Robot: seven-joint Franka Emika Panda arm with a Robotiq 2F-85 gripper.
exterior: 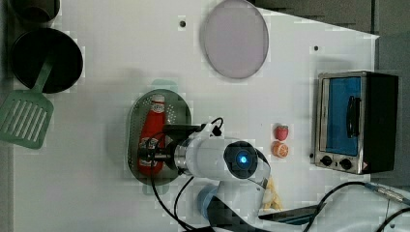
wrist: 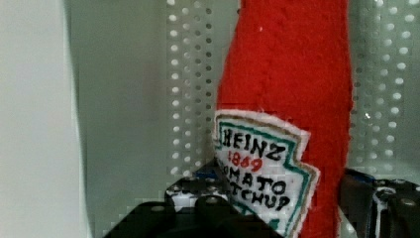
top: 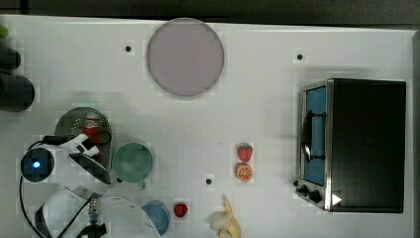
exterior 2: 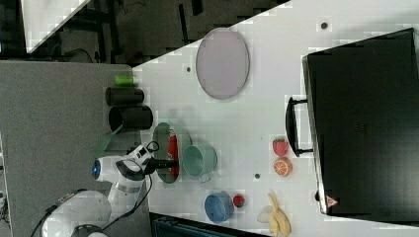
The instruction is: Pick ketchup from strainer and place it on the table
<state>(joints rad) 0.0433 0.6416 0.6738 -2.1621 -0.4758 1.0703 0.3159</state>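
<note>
Ketchup [exterior: 151,126]: small red felt squeeze bottle with white cap and a white stitched label; lies flat along the length of the strainer [exterior: 181,108], a pale mint-green oval plastic basket with a perforated bottom. In the left view the cap points to 12 o'clock and the base to 6 o'clock.

Gripper [wrist: 282,193]: black, two-fingered, on a white robot arm [exterior: 220,157]; lowered into the strainer over the bottle's lower, labelled half. In the wrist view one finger [wrist: 198,196] sits at the label side and the other at the opposite side of the red body, straddling it closely; whether they press on the bottle or stand just short of it cannot be told.

Table [top: 277,124]: large white flat tabletop with small dark holes; the strainer rests on it.

Also on the table, top view: round green cup [top: 132,162] at 3 o'clock of the strainer, just beside it; grey round plate [top: 184,57] at 1 o'clock, well apart; red strawberry [top: 244,151] and orange half [top: 243,172] further toward 3 o'clock; silver toaster oven [top: 352,144] far at 3 o'clock.
</note>
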